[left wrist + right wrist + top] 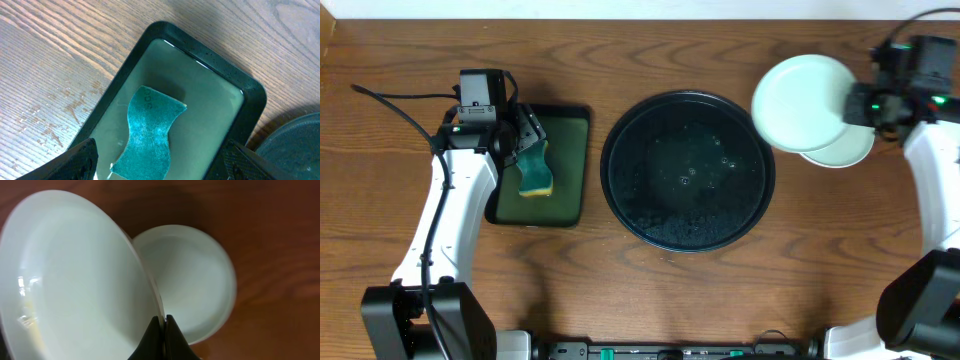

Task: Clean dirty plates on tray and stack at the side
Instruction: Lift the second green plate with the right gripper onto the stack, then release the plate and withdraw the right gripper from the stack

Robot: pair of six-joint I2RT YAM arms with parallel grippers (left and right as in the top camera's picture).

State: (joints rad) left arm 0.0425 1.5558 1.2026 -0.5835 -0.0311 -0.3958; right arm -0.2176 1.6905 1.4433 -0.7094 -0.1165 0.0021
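Pale plate (75, 280), rim pinched in right end effector (163, 321) — overlapping second plate (200, 275).

Overhead: fixed above table (570, 290), lens straight down, far off; whole worktop in frame.

Left wrist: close, oblique downward look onto rectangular tray (215, 62). Left fingertips (80, 160) sit in the 2 bottom corners of frame. Round tray (295, 145) clips lower right corner.

Right wrist: very close, steep downward look onto upper plate (75, 280) and lower plate (195, 280). Right fingertips (172, 340) at bottom centre.

Shared, overhead + left wrist: rectangular tray, sponge (147, 135), round tray edge.

Shared, overhead + right wrist: the 2 plates.
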